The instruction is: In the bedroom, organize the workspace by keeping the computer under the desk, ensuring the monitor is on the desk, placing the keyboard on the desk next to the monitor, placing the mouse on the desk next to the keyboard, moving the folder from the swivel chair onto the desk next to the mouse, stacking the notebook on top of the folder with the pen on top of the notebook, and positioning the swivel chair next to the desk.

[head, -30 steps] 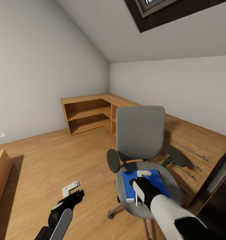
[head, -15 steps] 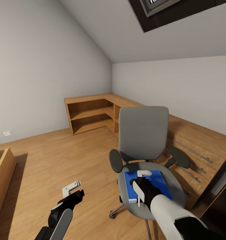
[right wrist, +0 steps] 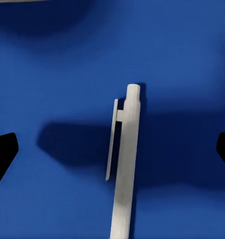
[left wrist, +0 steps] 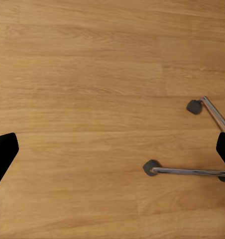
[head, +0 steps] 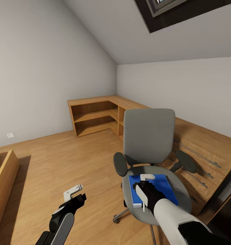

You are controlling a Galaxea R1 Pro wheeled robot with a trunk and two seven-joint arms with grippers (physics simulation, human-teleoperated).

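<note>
Left gripper (head: 74,192): arm extended forward and low, fingers spread apart. Right gripper (head: 145,187): arm reaching forward, pointing down, fingertips (right wrist: 3,154) wide apart.

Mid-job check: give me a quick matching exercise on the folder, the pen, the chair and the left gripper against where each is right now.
Things:
1. bright blue flat folder
2. white clip pen
3. grey upholstered swivel chair
4. left gripper

Places:
A. lying on the blue cover
B. over bare wooden floor
C. lying on the chair seat
D. standing in front of the low wooden shelf unit

Pairs: 1-C, 2-A, 3-D, 4-B
</note>
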